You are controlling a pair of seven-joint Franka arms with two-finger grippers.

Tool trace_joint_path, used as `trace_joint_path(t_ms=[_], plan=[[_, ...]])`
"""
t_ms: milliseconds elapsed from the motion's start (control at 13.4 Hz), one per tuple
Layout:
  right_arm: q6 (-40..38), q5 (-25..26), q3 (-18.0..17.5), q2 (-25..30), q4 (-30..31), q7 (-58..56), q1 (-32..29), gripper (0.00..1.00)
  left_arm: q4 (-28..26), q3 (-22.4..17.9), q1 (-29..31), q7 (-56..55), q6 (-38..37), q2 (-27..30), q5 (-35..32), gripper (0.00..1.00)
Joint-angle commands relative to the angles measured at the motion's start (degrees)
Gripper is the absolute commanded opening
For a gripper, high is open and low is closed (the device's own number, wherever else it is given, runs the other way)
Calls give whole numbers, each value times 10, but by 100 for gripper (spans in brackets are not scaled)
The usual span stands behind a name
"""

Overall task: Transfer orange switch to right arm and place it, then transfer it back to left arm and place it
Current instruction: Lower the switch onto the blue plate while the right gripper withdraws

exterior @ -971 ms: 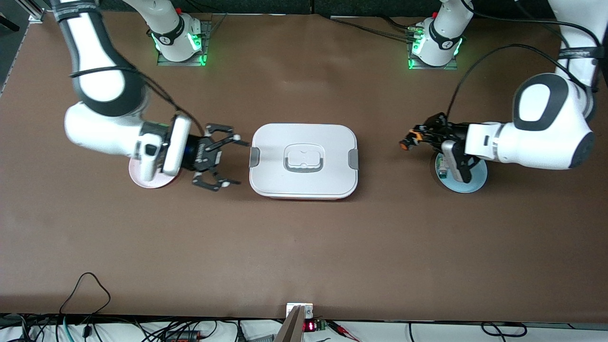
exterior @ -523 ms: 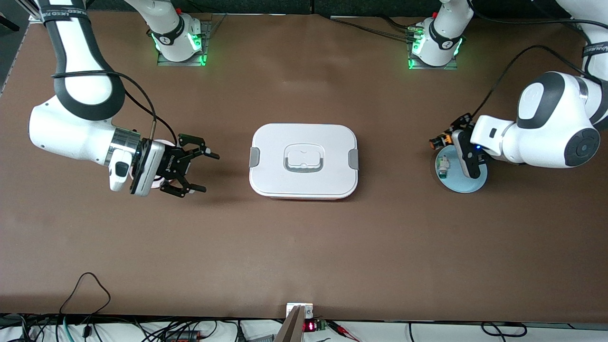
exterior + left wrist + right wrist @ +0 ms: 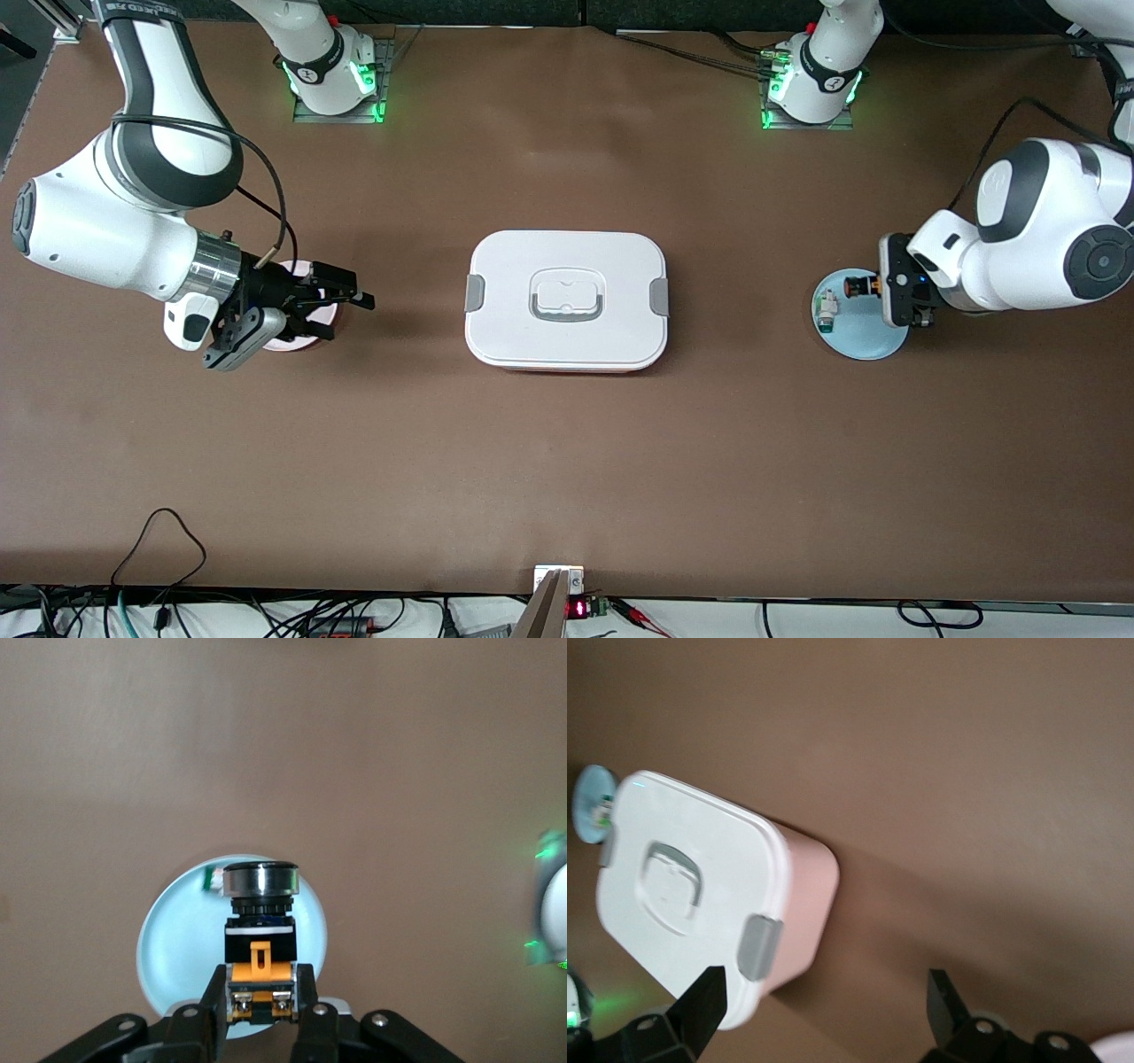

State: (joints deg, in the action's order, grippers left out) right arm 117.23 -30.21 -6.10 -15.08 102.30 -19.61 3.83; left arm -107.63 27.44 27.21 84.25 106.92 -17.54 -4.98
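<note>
The left wrist view shows what the front view barely resolves: the left gripper (image 3: 260, 992) is clamped on the orange switch (image 3: 260, 943), a small black blocky component with an orange tab, white trim and a round metal-rimmed cap, held in the air over a round pale-blue plate (image 3: 182, 948). A tiny white-and-green component (image 3: 213, 877) peeks out on that plate, past the switch's cap.

In the front view the switch (image 3: 859, 285) is only a dark speck with orange at the tip of the left gripper (image 3: 873, 285), above the blue plate (image 3: 864, 341), which lies toward the left arm's end of the brown table (image 3: 567, 461). The white-and-green component (image 3: 826, 309) lies on the plate near its rim.

The right wrist view gives the side of the box (image 3: 709, 895): a large white rounded lid with a grey clip over a pinkish base, a colour the front view shows only as a thin reddish edge. The right gripper (image 3: 824, 1005) has its two fingers spread wide and nothing between them.

From the front, the white lidded box (image 3: 567, 299) with its grey recessed handle sits mid-table between the two plates. The right gripper (image 3: 341, 301) hangs over the edge of a round pink plate (image 3: 297, 341) toward the right arm's end of the table.

Counted: two arms, two plates, two small components, one box. The pink plate's bare part carries nothing; the box is closed.
</note>
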Motion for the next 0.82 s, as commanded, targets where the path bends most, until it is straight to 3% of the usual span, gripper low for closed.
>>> trace_joint_path(t_ms=[0, 75, 224, 373, 597, 747], plan=[[-75, 68, 13, 12, -18, 103, -2, 100, -32, 6, 52, 67, 76, -35, -21, 5], [-105, 85, 18, 13, -29, 119, -2, 100, -33, 5, 58, 72, 86, -49, -21, 5], [-146, 191, 20, 22, -51, 169, 5, 100, -55, 4, 80, 86, 141, -65, -34, 5], [-188, 245, 20, 33, -75, 206, 21, 100, -90, 4, 94, 88, 199, -70, -35, 5], [-242, 368, 17, 32, -129, 200, 49, 100, -94, 3, 101, 88, 211, -94, -35, 5], [-236, 393, 28, 36, -151, 201, 43, 100, -101, 3, 102, 89, 236, -108, -35, 5]])
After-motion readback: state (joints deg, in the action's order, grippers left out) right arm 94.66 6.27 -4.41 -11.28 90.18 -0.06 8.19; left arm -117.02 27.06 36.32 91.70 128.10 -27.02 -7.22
